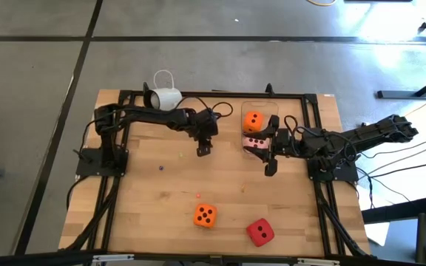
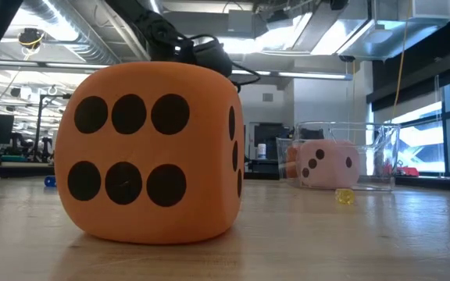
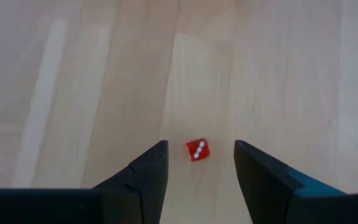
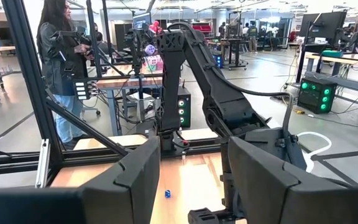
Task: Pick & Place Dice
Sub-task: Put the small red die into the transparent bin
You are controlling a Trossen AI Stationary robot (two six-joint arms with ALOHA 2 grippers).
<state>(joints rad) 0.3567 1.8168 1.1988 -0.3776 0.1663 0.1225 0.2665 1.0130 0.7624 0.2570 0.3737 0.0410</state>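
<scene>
Orange die (image 1: 253,121) w/ pink die (image 1: 255,143) in clear box (image 1: 259,108), both grippers (left (image 1: 202,150), right (image 1: 269,168)) open nearby.

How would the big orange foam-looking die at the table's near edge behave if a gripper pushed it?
The big orange die looks like soft foam, so probably light and squashy. Its flat faces and rounded corners suggest it would slide or tumble a face, not roll away.

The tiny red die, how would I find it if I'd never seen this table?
Start at the wooden table and find the left gripper near its middle. Just beyond its open fingers lies the tiny red die, far smaller than the big foam dice, with white pips instead of dark ones.
</scene>
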